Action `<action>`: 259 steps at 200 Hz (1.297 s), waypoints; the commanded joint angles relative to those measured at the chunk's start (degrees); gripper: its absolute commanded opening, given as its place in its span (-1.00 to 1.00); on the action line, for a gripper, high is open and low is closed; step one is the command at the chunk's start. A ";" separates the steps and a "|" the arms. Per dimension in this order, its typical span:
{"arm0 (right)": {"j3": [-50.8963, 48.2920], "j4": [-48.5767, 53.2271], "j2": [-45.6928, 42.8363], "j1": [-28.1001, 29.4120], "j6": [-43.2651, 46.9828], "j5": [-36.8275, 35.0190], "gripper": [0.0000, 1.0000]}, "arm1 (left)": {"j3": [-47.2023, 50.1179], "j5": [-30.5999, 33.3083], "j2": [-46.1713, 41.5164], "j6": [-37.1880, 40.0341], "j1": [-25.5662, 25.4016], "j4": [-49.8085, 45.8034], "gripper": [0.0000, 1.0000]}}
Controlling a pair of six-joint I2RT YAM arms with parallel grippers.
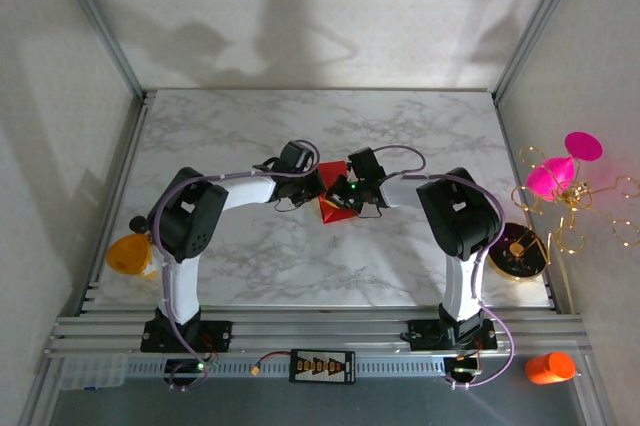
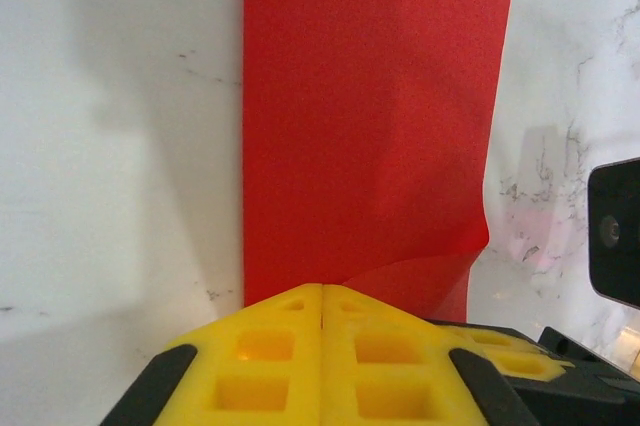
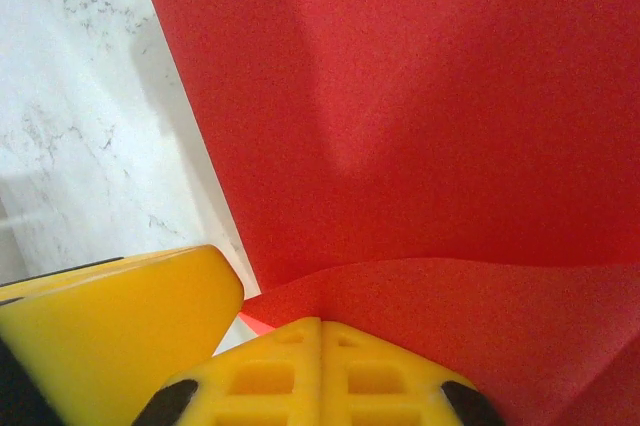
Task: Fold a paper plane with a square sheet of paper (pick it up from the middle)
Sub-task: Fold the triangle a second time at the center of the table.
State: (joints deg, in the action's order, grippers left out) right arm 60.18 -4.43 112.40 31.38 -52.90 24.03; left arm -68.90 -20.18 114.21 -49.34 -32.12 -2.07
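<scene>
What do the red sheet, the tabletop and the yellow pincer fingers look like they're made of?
Sheet: thin matte paper, judging by its fine grain and the soft buckle near the fingertips.
Tabletop: white marble look with grey veins and a smooth finish; it could be laminate.
Fingers: probably yellow moulded plastic, with square recesses.

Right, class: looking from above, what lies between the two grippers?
The red sheet of paper, at the fingertips of the left gripper and right gripper, seen in the top view.
</scene>
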 commanded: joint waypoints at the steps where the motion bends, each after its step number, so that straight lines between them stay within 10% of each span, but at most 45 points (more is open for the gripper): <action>1: 0.04 4.87 1.89 -0.10 0.87 -1.85 -1.00 | -1.32 1.77 1.28 0.89 -0.75 -3.05 -0.94; 259: -1.97 1.79 -4.07 -3.16 6.77 -1.34 -0.97 | -3.61 4.17 4.92 4.65 -1.02 -8.68 -1.00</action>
State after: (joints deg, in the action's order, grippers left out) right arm 59.57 -3.81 107.22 28.36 -47.29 23.97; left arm -72.34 -17.72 116.86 -45.98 -32.60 -6.70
